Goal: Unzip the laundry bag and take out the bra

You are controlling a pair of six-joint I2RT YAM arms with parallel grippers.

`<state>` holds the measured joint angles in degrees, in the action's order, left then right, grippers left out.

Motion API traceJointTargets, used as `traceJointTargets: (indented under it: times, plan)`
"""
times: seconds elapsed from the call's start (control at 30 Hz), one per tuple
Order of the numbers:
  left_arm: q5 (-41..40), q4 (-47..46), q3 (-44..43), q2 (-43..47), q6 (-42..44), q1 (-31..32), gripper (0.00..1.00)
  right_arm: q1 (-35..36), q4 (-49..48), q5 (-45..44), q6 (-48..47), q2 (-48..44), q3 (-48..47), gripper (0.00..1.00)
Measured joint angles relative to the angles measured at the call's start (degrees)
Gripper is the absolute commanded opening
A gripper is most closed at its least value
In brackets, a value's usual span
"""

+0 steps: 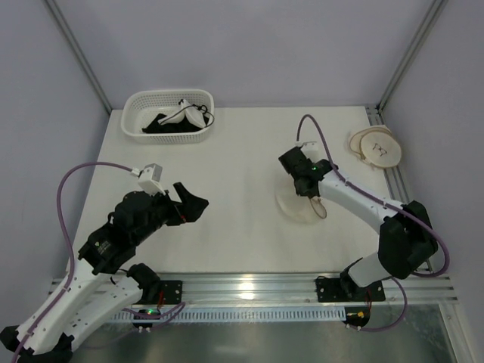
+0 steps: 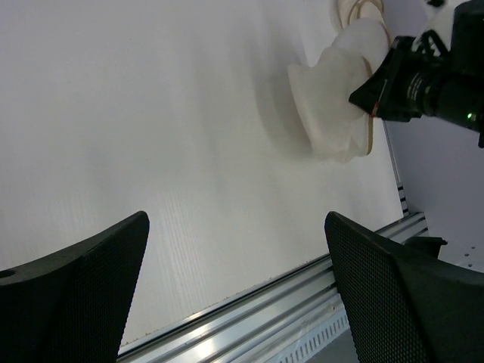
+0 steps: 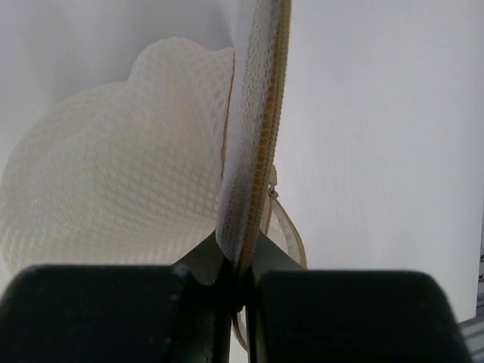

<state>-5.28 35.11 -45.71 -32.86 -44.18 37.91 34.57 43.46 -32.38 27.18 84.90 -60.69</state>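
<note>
**Top external:** Right of centre, the right gripper (image 1: 308,175) is clamped on the laundry bag (image 1: 301,206), a pale, see-through mesh pouch slumped on the white counter (image 1: 242,174). At lower left, the left gripper (image 1: 189,204) gapes wide and carries nothing. In the lattice basket (image 1: 136,113) at upper left, a white bra (image 1: 189,115) with thin dark straps lies on black cloth (image 1: 170,127). A second round pouch (image 1: 376,147) sits at the right edge.

**Left wrist:** Its own fingers (image 2: 76,295) spread across the bottom of the frame, empty. At upper right the bag (image 2: 333,106) hangs creased, pinched by the right gripper (image 2: 376,89).

**Right wrist:** The jaws are closed tight on the bag's rim. Tan zip tape (image 3: 261,151) runs up from between them, and honeycomb mesh (image 3: 113,189) billows at left. The bag looks light, soft and floppy and will probably fold rather than resist. The firmer zip rim looks like the best place to hold it. Whether anything lies inside cannot be told.
</note>
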Motion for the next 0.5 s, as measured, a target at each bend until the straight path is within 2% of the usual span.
traceJointTargets:
  times: [0.23,0.5]
  plan:
    - [0.39,-0.02,0.00,-0.13,-0.15,0.00,0.99,-15.54,1.18,-5.16,-1.20,3.48,-16.41,0.04]
    - [0.85,-0.07,-0.02,-2.08,-0.15,0.00,0.99,-28.15,3.30,-9.73,-4.39,21.09,-41.09,0.04]
